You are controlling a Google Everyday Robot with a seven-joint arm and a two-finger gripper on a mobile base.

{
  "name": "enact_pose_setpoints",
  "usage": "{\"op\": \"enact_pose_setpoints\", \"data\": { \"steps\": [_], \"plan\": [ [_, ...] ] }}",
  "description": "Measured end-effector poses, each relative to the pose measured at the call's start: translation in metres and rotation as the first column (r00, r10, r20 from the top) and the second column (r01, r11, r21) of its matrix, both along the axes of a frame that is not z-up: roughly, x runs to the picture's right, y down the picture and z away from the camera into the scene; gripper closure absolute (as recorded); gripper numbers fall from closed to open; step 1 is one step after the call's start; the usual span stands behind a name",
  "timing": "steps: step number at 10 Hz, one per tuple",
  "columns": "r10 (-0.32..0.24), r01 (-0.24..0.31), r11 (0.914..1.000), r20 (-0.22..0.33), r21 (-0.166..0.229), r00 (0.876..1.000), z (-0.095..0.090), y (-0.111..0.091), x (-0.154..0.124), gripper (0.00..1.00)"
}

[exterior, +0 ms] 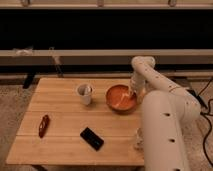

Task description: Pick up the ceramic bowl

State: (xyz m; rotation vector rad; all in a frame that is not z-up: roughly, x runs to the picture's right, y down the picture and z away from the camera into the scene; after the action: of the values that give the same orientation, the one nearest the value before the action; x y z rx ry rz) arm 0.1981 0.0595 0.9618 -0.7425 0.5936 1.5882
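Observation:
The ceramic bowl (pixel 120 98) is a round, shallow, glossy orange-brown bowl with pale streaks inside. It sits on the wooden table (pixel 65 120) at the right of its back half. My gripper (pixel 132 93) is at the bowl's right rim, reaching down from the white arm (pixel 150 75) that bends over the table's back right corner. A small white cup (pixel 84 93) stands just left of the bowl, apart from it.
A black flat phone-like object (pixel 92 138) lies near the table's front middle. A reddish-brown elongated object (pixel 44 125) lies at the front left. My white body (pixel 165 135) stands at the table's right edge. A dark wall with rails runs behind.

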Motion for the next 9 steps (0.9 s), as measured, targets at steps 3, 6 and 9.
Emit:
{"op": "enact_pose_setpoints", "data": {
  "steps": [3, 6, 9],
  "plan": [
    [0.017, -0.016, 0.9997, 0.018, -0.019, 1.0, 0.001, 0.002, -0.003, 0.9],
    [0.024, -0.024, 0.9997, 0.02, -0.002, 1.0, 0.0, -0.003, -0.002, 0.9],
    [0.056, -0.06, 0.9951, 0.051, 0.079, 0.997, -0.023, -0.03, -0.003, 0.9]
  ]
}}
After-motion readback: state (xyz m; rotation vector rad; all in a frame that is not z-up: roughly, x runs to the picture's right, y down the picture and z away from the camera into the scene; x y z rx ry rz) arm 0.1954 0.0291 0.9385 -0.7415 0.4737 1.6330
